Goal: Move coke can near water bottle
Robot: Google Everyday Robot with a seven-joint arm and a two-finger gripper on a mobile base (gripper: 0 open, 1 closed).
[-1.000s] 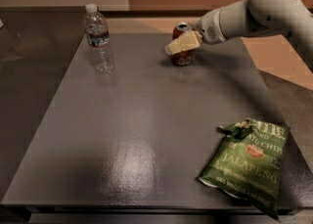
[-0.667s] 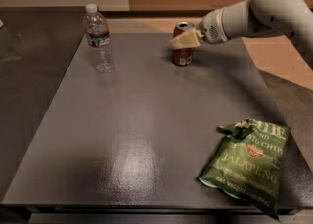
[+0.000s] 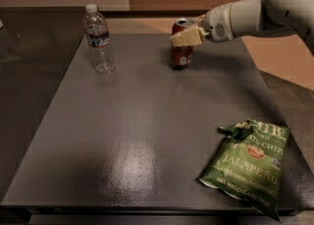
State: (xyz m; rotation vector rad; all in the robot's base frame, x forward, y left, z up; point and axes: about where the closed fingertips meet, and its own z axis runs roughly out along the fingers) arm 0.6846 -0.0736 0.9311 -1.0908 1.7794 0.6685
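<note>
The coke can, dark red with a silver top, is upright just above the far middle of the dark table. My gripper reaches in from the right on a white arm and sits at the can's upper part, with its cream tip across the front of the can. The water bottle, clear with a white cap and a dark label band, stands upright at the far left of the table, well apart from the can.
A green jalapeño chip bag lies at the front right of the table. The table's far edge runs just behind the can and bottle. A tan floor area shows at the right.
My gripper has risen a little along the can, from its middle to its upper part. The can has risen slightly with my gripper; the bottle and the chip bag stay where they were.
</note>
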